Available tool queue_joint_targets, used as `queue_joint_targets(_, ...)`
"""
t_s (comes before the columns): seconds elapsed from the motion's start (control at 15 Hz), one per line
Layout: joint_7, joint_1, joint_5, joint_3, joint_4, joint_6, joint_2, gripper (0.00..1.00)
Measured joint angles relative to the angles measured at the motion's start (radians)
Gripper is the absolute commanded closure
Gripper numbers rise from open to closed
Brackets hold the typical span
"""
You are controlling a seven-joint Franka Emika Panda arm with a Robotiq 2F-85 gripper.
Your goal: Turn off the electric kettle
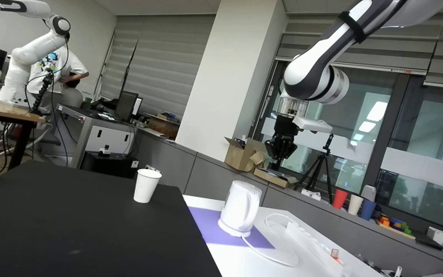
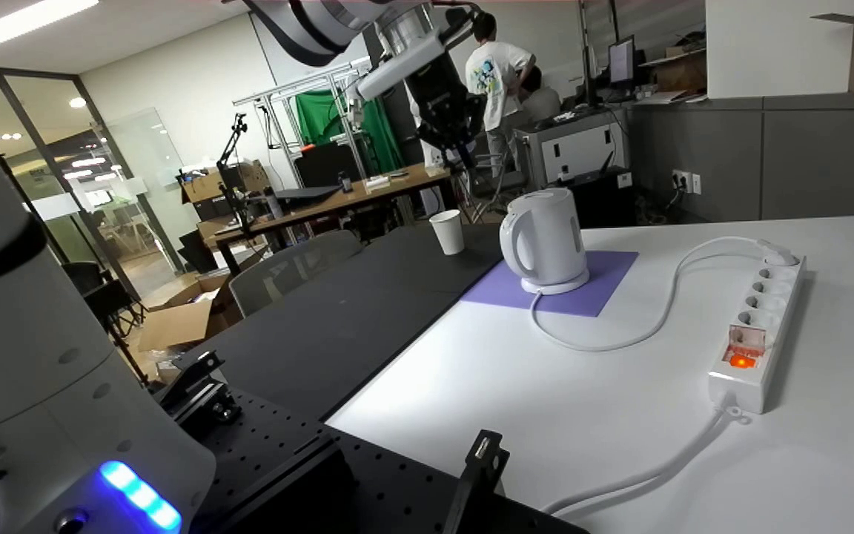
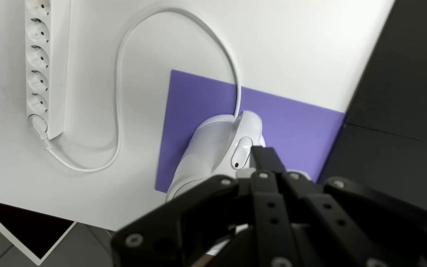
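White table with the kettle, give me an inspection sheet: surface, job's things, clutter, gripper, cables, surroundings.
Surface: white table beside a black surface; purple mat on the table.
Job's things: kettle upright on the mat; on/off can't be told.
Clutter: paper cup upright on the black surface.
Gripper: shut, nothing held, apart from the kettle.
Cables: white cord from kettle plugged into power strip; strip switch lit orange.
Surroundings: person in white shirt, another robot arm.

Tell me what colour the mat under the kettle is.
Plain purple; the mat under the electric kettle shows best in the wrist view.
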Motion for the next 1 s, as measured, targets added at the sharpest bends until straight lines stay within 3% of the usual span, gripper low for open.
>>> queue_joint_targets(0.67,0.0,0.001,0.004,-0.003,-0.002,0.019,0.019,1.0)
queue_joint_targets(1.0,-0.006,-0.005,0.029,-0.023,0.0,0.144,0.095,1.0)
